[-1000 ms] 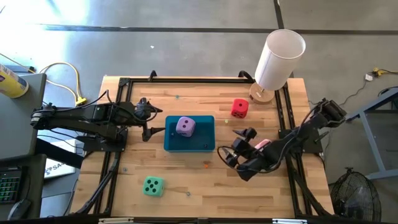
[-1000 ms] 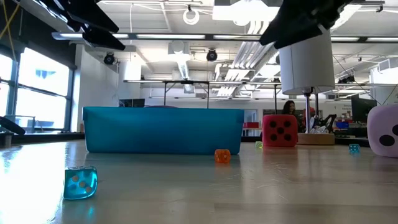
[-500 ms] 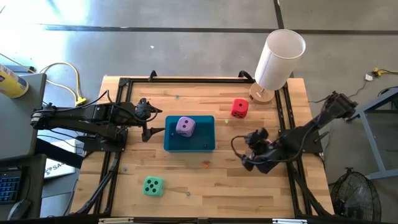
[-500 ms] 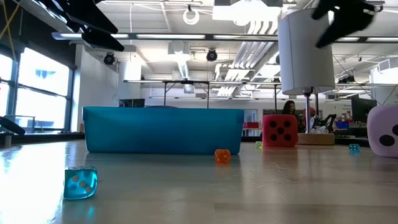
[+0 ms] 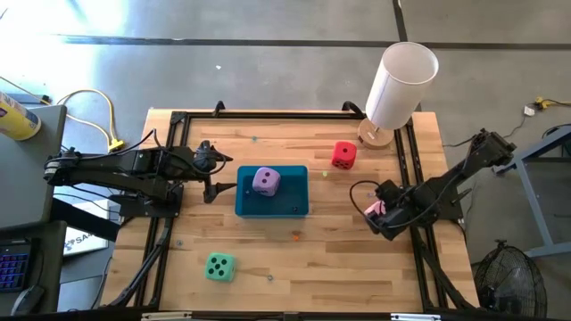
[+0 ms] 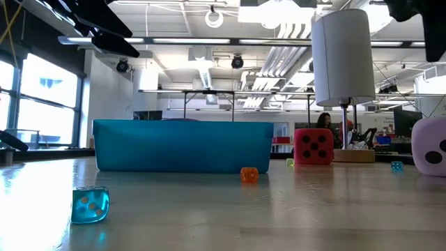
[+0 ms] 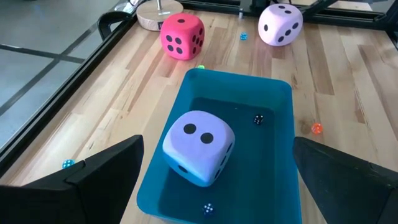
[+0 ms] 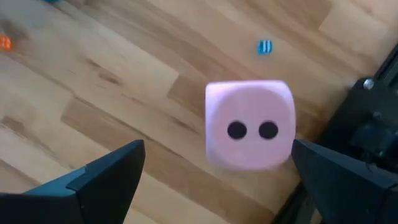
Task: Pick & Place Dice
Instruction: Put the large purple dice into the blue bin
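A lilac die [image 5: 265, 181] [image 7: 199, 147] lies inside the teal tray [image 5: 295, 203]. The red die [image 5: 343, 155] [image 6: 313, 146] rests on the table toward the far right. The mint green die [image 5: 219, 267] sits near the front left. The pink die [image 8: 249, 124] [image 6: 431, 146] rests on the wood beside the right rail. My right gripper [image 5: 382, 212] hangs open over it, pointing down, one finger on each side and clear of it. My left gripper [image 5: 212, 171] waits open at the tray's left end.
A white cylinder on a round wooden base [image 5: 397, 89] stands at the far right corner. Tiny loose dice lie about: an orange one [image 6: 249, 174] in front of the tray, a clear blue one [image 6: 90, 205] nearer, another blue one [image 8: 265, 46]. Black frame rails [image 5: 413, 169] border the table.
My right gripper has gone toward the table's right edge and a little down. It has tipped from nearly level to pointing down and has rolled about its own axis, so it now stands over the pink die. No die has moved.
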Tool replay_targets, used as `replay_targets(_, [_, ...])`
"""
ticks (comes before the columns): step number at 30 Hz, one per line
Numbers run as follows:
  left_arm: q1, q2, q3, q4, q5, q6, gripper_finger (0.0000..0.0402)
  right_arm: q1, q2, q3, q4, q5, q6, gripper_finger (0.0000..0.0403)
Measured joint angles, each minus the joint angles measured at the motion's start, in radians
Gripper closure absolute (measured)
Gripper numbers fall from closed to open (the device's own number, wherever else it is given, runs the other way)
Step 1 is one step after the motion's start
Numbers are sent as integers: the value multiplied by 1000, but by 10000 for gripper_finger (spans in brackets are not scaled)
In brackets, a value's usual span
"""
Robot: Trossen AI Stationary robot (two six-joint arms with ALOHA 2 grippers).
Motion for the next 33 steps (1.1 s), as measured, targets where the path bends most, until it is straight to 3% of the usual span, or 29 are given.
replay_targets(4, [0,0,0,0,0,0,2,0,0,0,0,-38,0,5])
replay_targets(18, [0,0,0,0,0,3,2,-9,7,0,-23,15,-156,5])
replay_targets(33, [0,0,0,0,0,4,2,-101,8,-151,63,-116,-192,5])
